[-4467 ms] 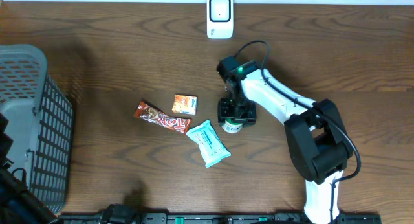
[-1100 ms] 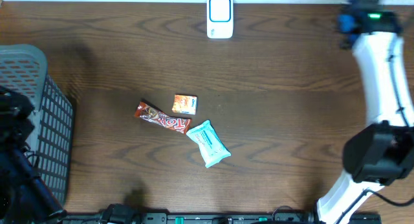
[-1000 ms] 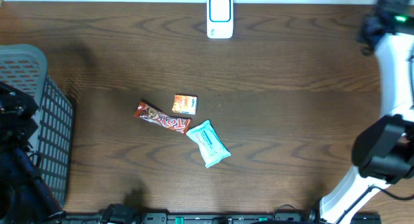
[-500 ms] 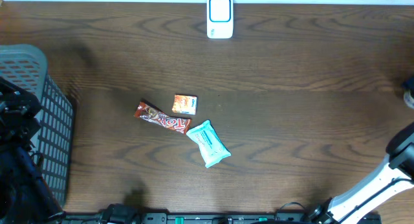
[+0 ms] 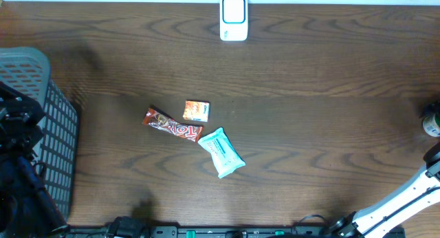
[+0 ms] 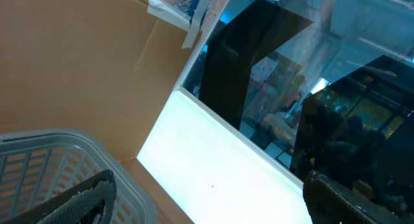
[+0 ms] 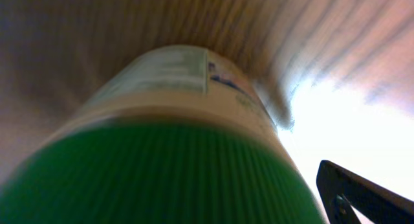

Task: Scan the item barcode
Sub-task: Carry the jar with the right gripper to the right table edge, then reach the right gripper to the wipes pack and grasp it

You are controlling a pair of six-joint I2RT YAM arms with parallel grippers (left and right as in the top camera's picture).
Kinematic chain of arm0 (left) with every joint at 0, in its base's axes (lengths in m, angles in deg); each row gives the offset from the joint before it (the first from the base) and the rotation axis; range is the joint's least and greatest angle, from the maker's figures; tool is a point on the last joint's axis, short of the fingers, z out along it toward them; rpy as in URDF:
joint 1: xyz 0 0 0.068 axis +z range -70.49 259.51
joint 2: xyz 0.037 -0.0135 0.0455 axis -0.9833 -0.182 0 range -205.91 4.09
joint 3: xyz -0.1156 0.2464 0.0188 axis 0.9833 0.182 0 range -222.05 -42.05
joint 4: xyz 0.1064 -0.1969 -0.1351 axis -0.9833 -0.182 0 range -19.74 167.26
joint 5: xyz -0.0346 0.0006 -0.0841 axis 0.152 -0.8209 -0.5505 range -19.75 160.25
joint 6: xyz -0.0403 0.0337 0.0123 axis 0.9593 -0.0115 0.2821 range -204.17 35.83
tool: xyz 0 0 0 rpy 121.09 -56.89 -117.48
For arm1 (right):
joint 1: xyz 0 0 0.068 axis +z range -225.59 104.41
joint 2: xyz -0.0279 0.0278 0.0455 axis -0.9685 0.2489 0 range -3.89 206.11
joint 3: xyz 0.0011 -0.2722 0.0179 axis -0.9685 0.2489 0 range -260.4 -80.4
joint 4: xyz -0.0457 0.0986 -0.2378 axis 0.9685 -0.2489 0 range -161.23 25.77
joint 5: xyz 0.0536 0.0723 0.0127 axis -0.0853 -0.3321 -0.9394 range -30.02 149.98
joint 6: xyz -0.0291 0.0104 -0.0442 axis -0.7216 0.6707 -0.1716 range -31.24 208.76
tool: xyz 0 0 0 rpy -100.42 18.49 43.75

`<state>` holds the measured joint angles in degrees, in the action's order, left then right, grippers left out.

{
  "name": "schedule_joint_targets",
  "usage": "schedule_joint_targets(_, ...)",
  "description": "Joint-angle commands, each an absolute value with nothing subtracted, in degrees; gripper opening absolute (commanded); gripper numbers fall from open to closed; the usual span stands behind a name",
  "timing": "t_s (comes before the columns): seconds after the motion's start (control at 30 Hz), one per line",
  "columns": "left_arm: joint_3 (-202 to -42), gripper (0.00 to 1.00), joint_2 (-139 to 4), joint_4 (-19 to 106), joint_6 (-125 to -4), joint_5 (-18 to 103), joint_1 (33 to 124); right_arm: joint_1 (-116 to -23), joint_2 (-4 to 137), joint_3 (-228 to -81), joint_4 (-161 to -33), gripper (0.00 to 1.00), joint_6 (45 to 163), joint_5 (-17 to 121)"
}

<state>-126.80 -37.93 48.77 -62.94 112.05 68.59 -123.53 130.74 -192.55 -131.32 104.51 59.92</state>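
A white bottle with a green ribbed cap fills the right wrist view, its label facing up. It also shows at the table's far right edge as the bottle. My right gripper is open around it. One dark finger stands clear of the cap with a bright gap between; the other finger is hidden. The white scanner stands at the back middle. My left gripper is open and empty, over the grey basket.
A red-brown chocolate bar, a small orange box and a light blue packet lie together mid-table. The grey basket stands at the left edge, with the left arm over it.
My right arm has carried the bottle from mid-table out to the far right edge. Its jaws have widened around the bottle. The left arm has shifted a little further over the basket.
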Motion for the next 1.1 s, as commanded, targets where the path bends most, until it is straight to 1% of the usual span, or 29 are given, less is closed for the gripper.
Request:
schedule_joint_targets(0.0, -126.6, 0.93, -38.1, 48.9, -62.5, 111.3, 68.8, -124.3, 123.3, -204.9, -135.6, 0.99, 103.2, 57.9)
schedule_joint_targets(0.1, -126.6, 0.93, -38.1, 48.9, -62.5, 111.3, 68.8, -123.4, 116.4, -213.2, -138.7, 0.99, 106.3, 56.8)
schedule_joint_targets(0.17, -126.6, 0.93, -38.1, 48.9, -62.5, 111.3, 68.8, -122.2, 110.9, -217.0, -139.8, 0.99, 108.9, 50.3)
schedule_joint_targets(0.27, -126.6, 0.93, -38.1, 48.9, -62.4, 111.3, 68.8, -118.6, 103.3, -217.7, -140.0, 0.99, 109.5, 38.2)
schedule_joint_targets(0.33, -126.6, 0.93, -38.1, 48.9, -62.4, 111.3, 68.8, -114.4, 99.9, -217.7, -140.1, 0.99, 108.7, 33.7)
schedule_joint_targets(0.43, -126.6, 0.93, -38.1, 48.9, -62.4, 111.3, 68.8, -103.2, 97.2, -217.5, -141.7, 0.99, 100.4, 32.5)
schedule_joint_targets(0.57, -126.6, 0.93, -38.1, 48.9, -62.4, 111.3, 68.8, -85.8, 98.7, -215.9, -149.6, 0.99, 88.2, 32.5)
schedule_joint_targets(0.63, -126.6, 0.93, -38.1, 48.9, -62.4, 111.3, 68.8, -78.5, 100.2, -213.5, -151.2, 0.99, 84.6, 32.7)
schedule_joint_targets(0.73, -126.6, 0.92, -38.0, 48.9, -62.4, 111.3, 68.8, -69.7, 103.0, -207.5, -151.0, 0.99, 82.2, 32.7)
schedule_joint_targets(0.9, -126.6, 0.93, -37.9, 48.9, -62.4, 111.3, 68.8, -60.4, 110.1, -196.5, -147.4, 0.99, 76.0, 31.1)
schedule_joint_targets(1.07, -126.6, 0.92, -37.5, 48.9, -62.4, 111.3, 68.8, -56.0, 119.3, -193.0, -143.3, 0.99, 66.2, 21.8)
